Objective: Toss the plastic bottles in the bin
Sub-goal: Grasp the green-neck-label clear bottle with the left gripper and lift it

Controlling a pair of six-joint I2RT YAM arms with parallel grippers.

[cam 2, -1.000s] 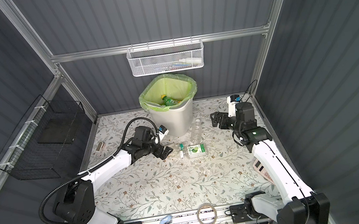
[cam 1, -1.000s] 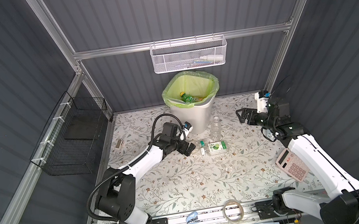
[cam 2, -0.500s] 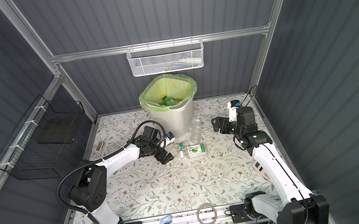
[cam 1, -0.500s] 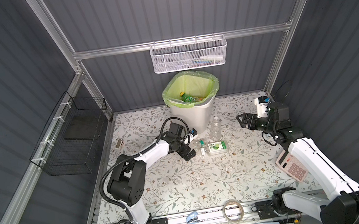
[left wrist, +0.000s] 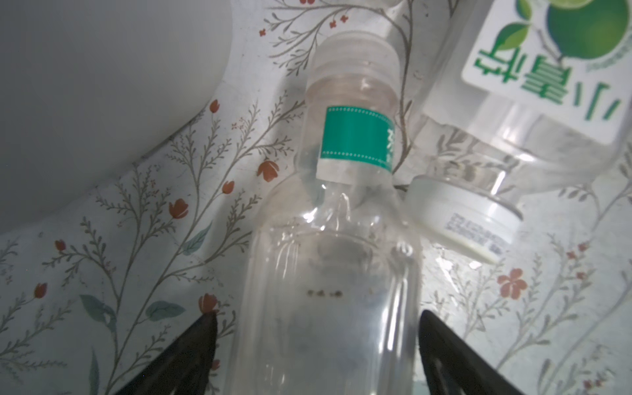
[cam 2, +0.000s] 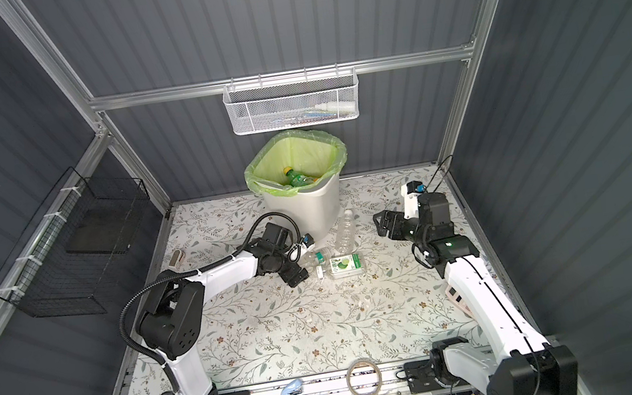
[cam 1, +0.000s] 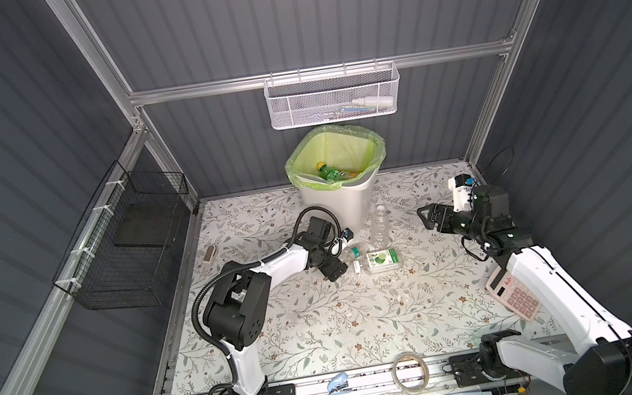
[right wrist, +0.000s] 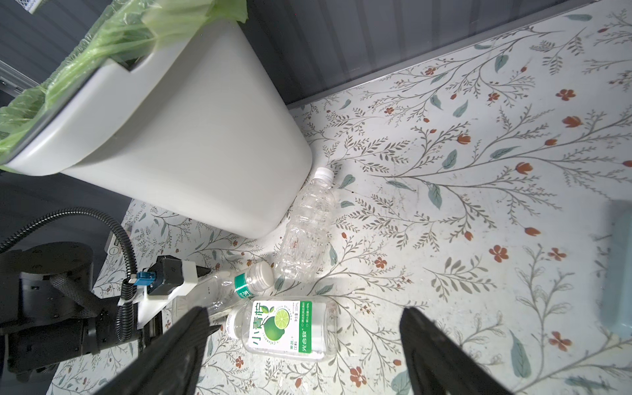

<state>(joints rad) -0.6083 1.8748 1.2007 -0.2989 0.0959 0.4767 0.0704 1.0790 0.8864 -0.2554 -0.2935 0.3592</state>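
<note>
Left pincer (left wrist: 317, 315) has come down, jaws apart astride the clear teal-labelled plastic bottle (left wrist: 342, 154) lying on the flowered desk (left wrist: 136, 239), white bin (left wrist: 85, 85) just beyond. Looks light, slick, crushable: clamp mid-body. Right pincer (right wrist: 304, 311) gapes.

Bright even light, soft shadows, glare on clear bottle (left wrist: 333, 246)

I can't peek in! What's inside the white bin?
The bin holds a green bottle with a yellow cap and a few more bottles. Anything beneath them is covered.
</note>
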